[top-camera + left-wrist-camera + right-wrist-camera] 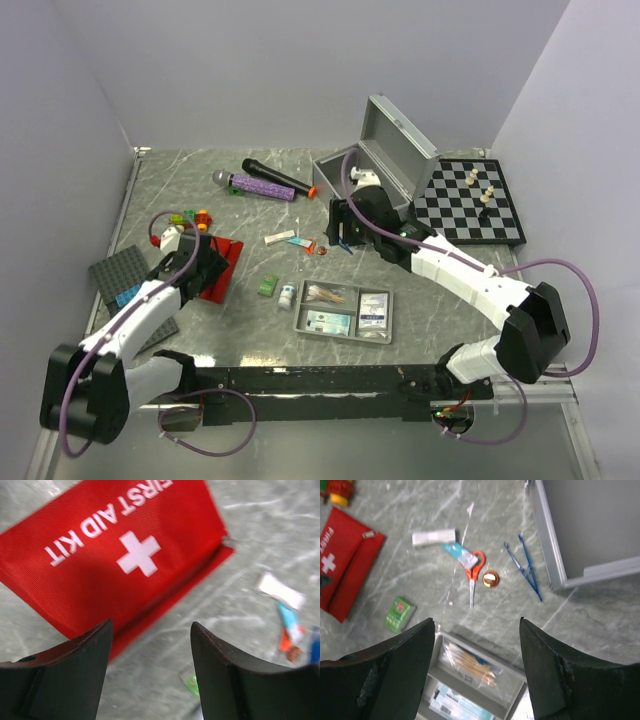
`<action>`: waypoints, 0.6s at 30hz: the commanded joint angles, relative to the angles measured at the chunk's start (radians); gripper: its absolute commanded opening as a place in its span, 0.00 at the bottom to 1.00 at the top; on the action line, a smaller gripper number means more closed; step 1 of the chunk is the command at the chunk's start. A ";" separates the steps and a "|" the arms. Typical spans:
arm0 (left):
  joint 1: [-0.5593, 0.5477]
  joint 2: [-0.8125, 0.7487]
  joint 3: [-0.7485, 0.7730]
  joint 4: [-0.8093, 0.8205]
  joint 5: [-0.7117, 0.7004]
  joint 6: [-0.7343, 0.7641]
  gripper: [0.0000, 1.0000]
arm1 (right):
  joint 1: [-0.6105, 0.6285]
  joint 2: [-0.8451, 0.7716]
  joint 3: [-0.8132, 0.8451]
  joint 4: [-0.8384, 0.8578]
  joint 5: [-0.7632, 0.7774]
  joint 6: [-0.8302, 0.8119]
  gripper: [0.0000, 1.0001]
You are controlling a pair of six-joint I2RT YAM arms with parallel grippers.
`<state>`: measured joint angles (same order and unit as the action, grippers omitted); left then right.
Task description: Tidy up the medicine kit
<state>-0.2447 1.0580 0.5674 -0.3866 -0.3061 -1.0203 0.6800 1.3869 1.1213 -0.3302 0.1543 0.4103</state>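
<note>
The silver-grey case (pixel 385 165) stands open at the back, lid up. Its grey divided tray (pixel 298 318) lies in front and holds a bag of swabs (pixel 470 665) and flat packets. The red first-aid pouch (pixel 115 555) lies flat at the left. My left gripper (pixel 151 630) hovers open over the pouch's near edge with nothing between its fingers. My right gripper (pixel 476 625) hangs open above the tray's far edge, empty. Scissors (pixel 472 577), blue tweezers (pixel 525 567), a white packet (pixel 434 537) and a green packet (pixel 399 613) lie loose on the table.
A chessboard (pixel 470 200) with a few pieces sits right of the case. Two microphones (pixel 262 186) lie at the back. A dark studded plate (pixel 122 275) and small coloured toys (pixel 190 218) are at the left, and a small white bottle (pixel 287 295) stands beside the tray.
</note>
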 commanded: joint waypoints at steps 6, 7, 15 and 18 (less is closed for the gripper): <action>0.036 0.167 0.140 -0.026 -0.143 0.109 0.68 | 0.038 -0.120 -0.166 0.075 -0.058 0.012 0.75; 0.038 0.183 0.150 -0.029 -0.149 0.115 0.69 | 0.039 -0.129 -0.181 0.082 -0.062 0.012 0.75; 0.038 0.302 0.158 -0.009 -0.123 0.158 0.68 | 0.041 -0.204 -0.261 0.100 -0.068 0.007 0.75; 0.036 0.356 0.167 -0.009 -0.099 0.178 0.67 | 0.039 -0.223 -0.279 0.106 -0.076 0.007 0.75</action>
<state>-0.2108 1.3689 0.7097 -0.4061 -0.4156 -0.8833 0.7139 1.2087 0.8585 -0.2806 0.0872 0.4179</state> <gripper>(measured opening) 0.678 0.750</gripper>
